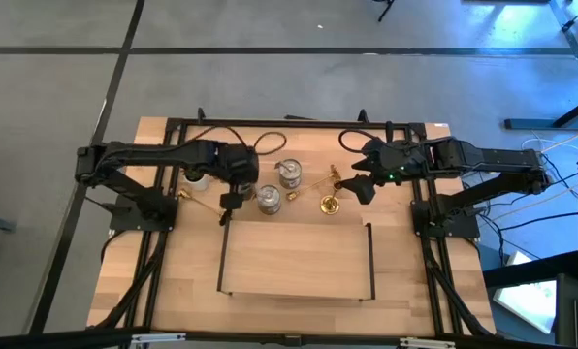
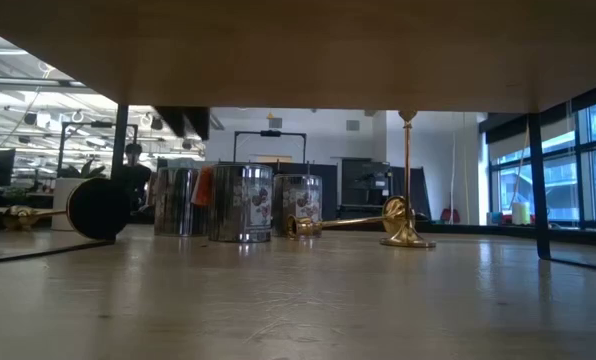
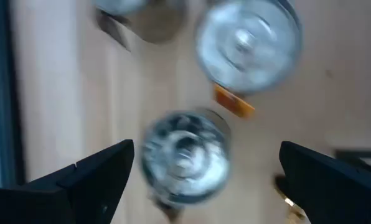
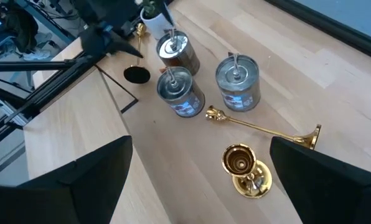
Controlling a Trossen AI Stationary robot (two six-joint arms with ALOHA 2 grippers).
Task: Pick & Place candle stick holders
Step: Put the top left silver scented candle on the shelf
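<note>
Three squat silver cans stand upright on their bases mid-table (image 1: 289, 173), (image 1: 268, 199), (image 4: 179, 53). One gold holder (image 1: 330, 204) stands upright on its round base. A second gold holder (image 4: 263, 127) lies on its side beside it, and a third (image 1: 200, 201) lies at the left. My left gripper (image 3: 207, 155) is open above the silver cans, its fingers still higher than their tops. My right gripper (image 4: 201, 146) is open and empty above the table, near the upright gold holder (image 4: 244, 168).
A wooden shelf on black legs stands over the near half of the table. A white cup (image 1: 197, 179) stands at the far left by the left arm. The black round disc (image 4: 136, 74) near the silver cans is the underside of the left gold holder's base. Black rails (image 1: 425, 242) run along both table sides.
</note>
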